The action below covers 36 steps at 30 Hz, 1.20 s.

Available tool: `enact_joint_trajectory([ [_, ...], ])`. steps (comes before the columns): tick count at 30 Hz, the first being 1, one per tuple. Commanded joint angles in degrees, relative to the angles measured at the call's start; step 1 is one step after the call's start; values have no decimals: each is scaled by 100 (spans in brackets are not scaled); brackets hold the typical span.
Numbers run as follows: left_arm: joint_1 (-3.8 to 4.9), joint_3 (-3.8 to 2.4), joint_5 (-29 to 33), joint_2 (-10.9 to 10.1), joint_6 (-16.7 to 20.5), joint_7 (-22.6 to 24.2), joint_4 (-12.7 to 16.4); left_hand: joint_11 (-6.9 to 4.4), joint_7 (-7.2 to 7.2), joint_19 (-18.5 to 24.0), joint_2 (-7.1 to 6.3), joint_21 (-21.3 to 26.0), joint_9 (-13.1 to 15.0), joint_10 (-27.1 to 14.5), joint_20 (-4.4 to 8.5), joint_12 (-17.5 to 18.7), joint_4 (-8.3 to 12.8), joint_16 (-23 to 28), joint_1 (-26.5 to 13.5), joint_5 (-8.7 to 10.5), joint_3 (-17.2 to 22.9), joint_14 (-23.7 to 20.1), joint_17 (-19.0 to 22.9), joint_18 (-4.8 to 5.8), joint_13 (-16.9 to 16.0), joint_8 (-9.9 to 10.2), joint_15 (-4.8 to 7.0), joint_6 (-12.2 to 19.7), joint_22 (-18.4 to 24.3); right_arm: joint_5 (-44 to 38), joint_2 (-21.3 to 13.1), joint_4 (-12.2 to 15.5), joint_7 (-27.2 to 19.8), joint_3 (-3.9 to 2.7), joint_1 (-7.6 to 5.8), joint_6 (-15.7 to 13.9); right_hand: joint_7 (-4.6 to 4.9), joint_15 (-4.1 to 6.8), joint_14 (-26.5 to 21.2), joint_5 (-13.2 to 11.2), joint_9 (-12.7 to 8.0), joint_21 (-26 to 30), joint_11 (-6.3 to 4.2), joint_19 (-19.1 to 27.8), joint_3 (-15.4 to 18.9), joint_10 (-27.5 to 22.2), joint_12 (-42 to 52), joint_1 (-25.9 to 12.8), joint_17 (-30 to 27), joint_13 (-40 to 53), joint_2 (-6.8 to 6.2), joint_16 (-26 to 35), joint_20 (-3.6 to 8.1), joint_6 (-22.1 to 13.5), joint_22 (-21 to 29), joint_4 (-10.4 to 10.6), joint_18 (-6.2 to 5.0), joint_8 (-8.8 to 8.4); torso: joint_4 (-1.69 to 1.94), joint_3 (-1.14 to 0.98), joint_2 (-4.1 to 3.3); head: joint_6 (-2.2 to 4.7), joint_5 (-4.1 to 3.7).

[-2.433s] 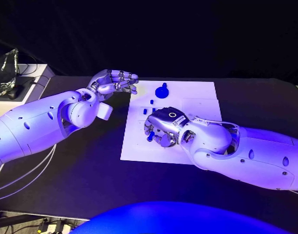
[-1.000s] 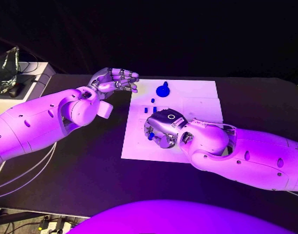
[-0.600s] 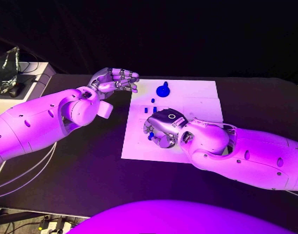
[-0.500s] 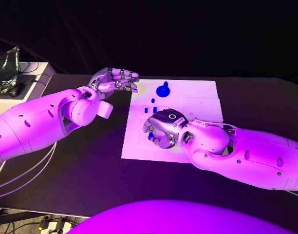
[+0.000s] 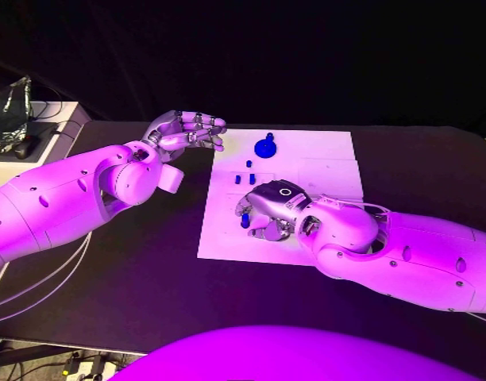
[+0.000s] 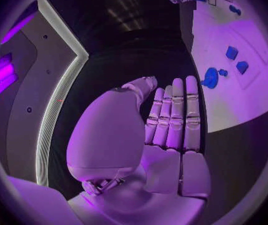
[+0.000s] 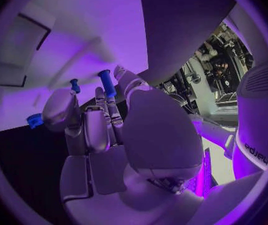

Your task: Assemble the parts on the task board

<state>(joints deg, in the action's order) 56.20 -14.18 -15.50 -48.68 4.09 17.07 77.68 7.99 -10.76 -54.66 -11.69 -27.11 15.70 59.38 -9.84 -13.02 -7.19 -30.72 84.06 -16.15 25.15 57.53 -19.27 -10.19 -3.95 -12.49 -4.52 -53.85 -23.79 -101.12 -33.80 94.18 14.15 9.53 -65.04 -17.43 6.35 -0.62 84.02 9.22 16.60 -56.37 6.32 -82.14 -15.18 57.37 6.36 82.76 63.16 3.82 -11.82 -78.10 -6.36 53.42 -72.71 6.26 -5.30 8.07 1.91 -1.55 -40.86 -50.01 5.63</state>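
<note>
**Q:** What are your hands doing?

**A:** My right hand (image 5: 268,213) sits low over the middle of the task board (image 5: 323,155), toward its left side. From the right wrist view I see a blue peg (image 7: 107,83) standing up between my fingers (image 7: 95,130), but I have let go of it. My left hand (image 5: 185,132) hangs off the board's far left corner with its fingers curled in and nothing in them.

**Q:** Where are the other parts?

**A:** A round blue part (image 5: 265,147) lies at the far edge of the board, and small blue pieces (image 5: 244,178) lie just beyond my right hand. Another blue piece (image 7: 34,120) shows beside my fingers, though I cannot tell whether it touches them.

**Q:** What could go wrong?

**A:** The peg looks pinched near one end only, so it could tilt as I press it down and jam or slip free. My hand also covers the spot under it from the head view, so I might miss such a knock. And the pieces close by could get knocked out of place by my knuckles.
</note>
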Motion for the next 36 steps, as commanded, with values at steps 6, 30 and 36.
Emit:
enact_joint_trajectory([
  [6,2,-4,15,7,-97,20,3,21,-38,52,36,25,-13,-15,-6,27,13,46,-26,-28,-26,14,-12,8,-8,25,-38,6,5,42,-129,74,6,-3,3,-789,41,-64,29,131,-43,70,24,-33,141,-258,7,206,-27,-15,-45,16,-13,46,38,236,-71,-74,-6,-2,2,1,-16],
  [30,-57,4,16,28,-133,32,-58,18,-35,54,35,45,-31,11,-18,19,-2,75,-52,-30,-36,17,-42,6,-17,58,-43,59,15,4178,-1726,369,-287,-204,-814,-120,0,392,166,610,122,-862,-521,-360,232,1853,2159,247,324,1393,-20,-205,396,567,-476,1028,84,302,-67,12,78,331,-486],
  [36,-134,5,26,0,-112,59,-11,6,-28,49,47,51,-31,59,-18,-2,-3,84,-50,-30,-32,24,-58,1,-26,54,-36,49,18,4382,-2224,496,619,-196,-922,591,-12,337,399,1106,584,-1873,-517,-533,382,2658,7369,-967,1560,7379,104,-781,358,335,-1047,1025,260,758,-114,-2,109,353,-631],
])
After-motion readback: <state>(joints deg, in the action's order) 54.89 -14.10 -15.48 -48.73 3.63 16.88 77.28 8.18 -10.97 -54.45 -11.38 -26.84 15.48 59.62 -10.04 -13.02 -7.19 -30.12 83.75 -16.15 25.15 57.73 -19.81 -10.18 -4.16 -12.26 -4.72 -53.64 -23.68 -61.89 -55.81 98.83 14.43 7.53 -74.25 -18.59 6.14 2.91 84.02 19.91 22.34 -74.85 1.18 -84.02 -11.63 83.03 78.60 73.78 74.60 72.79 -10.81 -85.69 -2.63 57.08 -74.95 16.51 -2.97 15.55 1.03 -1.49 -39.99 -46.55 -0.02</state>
